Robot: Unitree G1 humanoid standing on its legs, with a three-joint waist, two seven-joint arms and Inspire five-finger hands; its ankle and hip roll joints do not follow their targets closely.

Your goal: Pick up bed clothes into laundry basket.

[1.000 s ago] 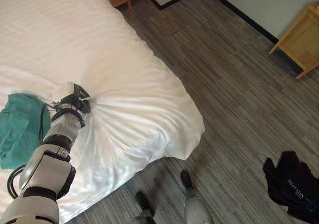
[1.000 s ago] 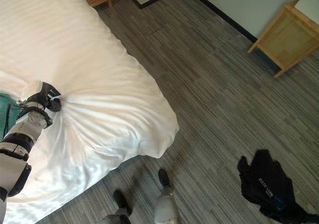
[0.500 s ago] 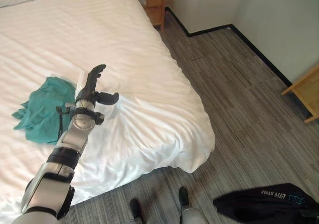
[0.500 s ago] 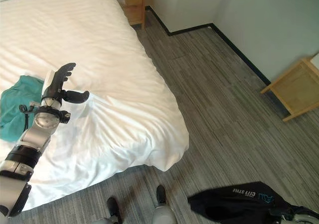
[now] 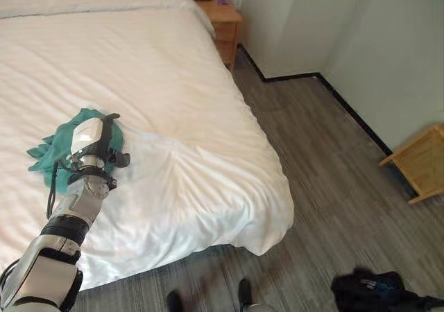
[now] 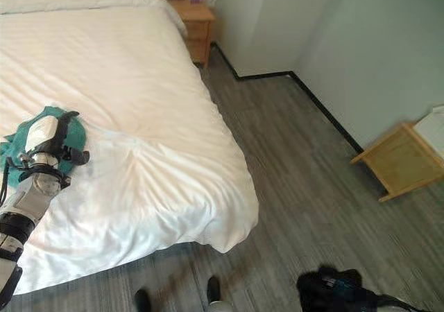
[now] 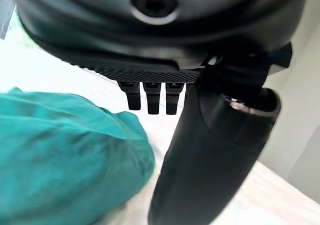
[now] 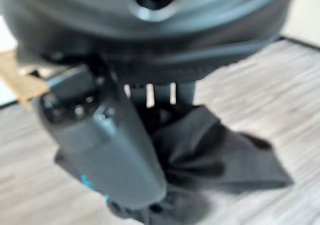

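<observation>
A crumpled teal garment (image 5: 48,149) lies on the white bed (image 5: 173,69) near its left side. My left hand (image 5: 94,140) hovers at the garment's right edge, fingers straight and open. The left wrist view shows the teal cloth (image 7: 60,155) beside the fingers (image 7: 152,97), not between them and the thumb. A black garment (image 5: 364,288) is bunched low over the floor at the lower right. In the right wrist view my right hand (image 8: 115,155) has its fingers curled into the black cloth (image 8: 225,155).
A wooden nightstand (image 5: 225,21) stands at the bed's far corner by the wall. A low wooden table (image 6: 399,161) sits on the right by the wall. Grey plank floor (image 5: 326,187) runs between the bed and the wall.
The camera has swung up toward the head of the bed. My left hand let go of the bunched sheet, opened and moved to the teal garment. The black garment went from stretched to bunched.
</observation>
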